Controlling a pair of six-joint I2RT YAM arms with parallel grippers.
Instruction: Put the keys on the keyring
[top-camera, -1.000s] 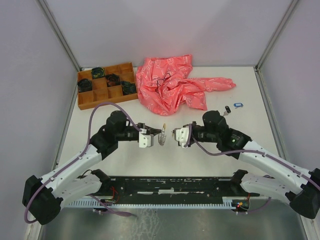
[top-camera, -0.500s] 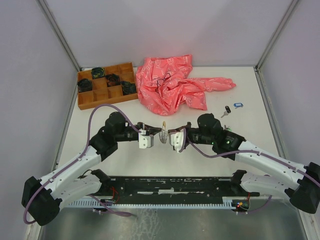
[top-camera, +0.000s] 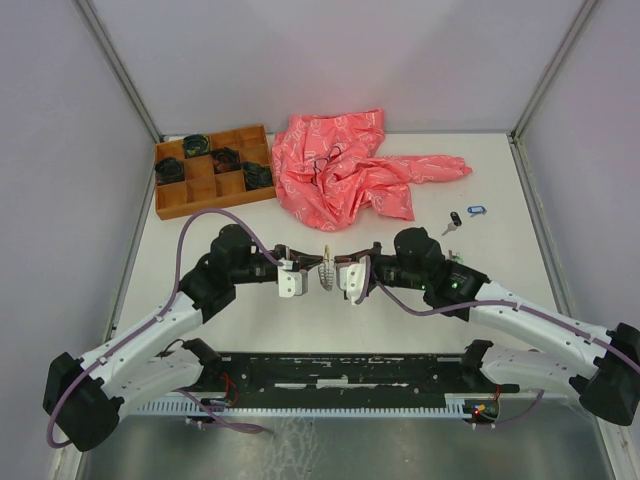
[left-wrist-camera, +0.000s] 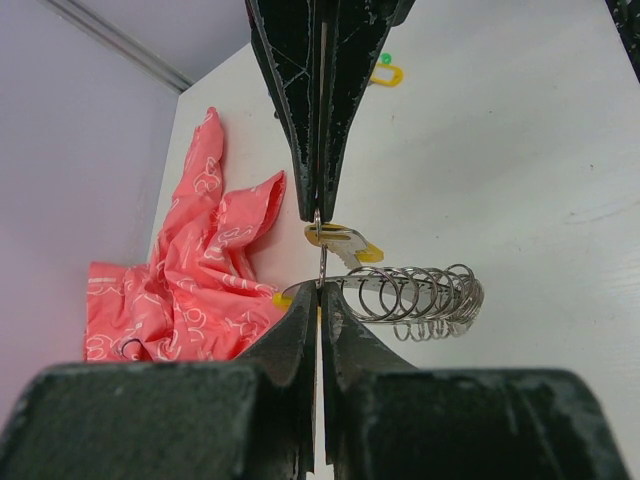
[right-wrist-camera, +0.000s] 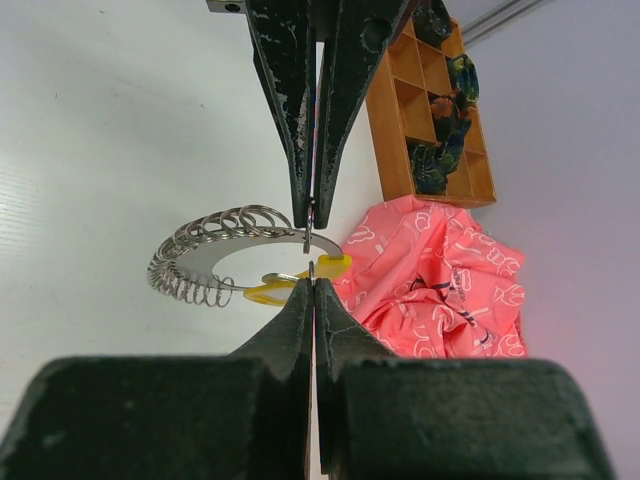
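The left tool (top-camera: 306, 268) is closed, its tips pinching a thin strand of the keyring (top-camera: 325, 271), which hangs between the two tools well above the tabletop (top-camera: 300, 315). In the left wrist view the strand runs straight through the closed jaws, and the silvery coil (left-wrist-camera: 420, 295) fans out beyond and to the right of the tips. A silver key with a yellow tag (left-wrist-camera: 342, 241) sits just past the tips, against the ring; I cannot tell whether it is threaded on.

The right tool (top-camera: 342, 272) is also closed on the ring's wire from the opposite side. In its own view the coil (right-wrist-camera: 215, 250) curves off to the left of the tips.

This looks like the holding step: the ring is braced at two points. Next, one tool probably has to let go and fetch a key. A black-tagged key (top-camera: 455, 219) and a blue-tagged key (top-camera: 475, 210) lie well behind the right tool, unthreaded.
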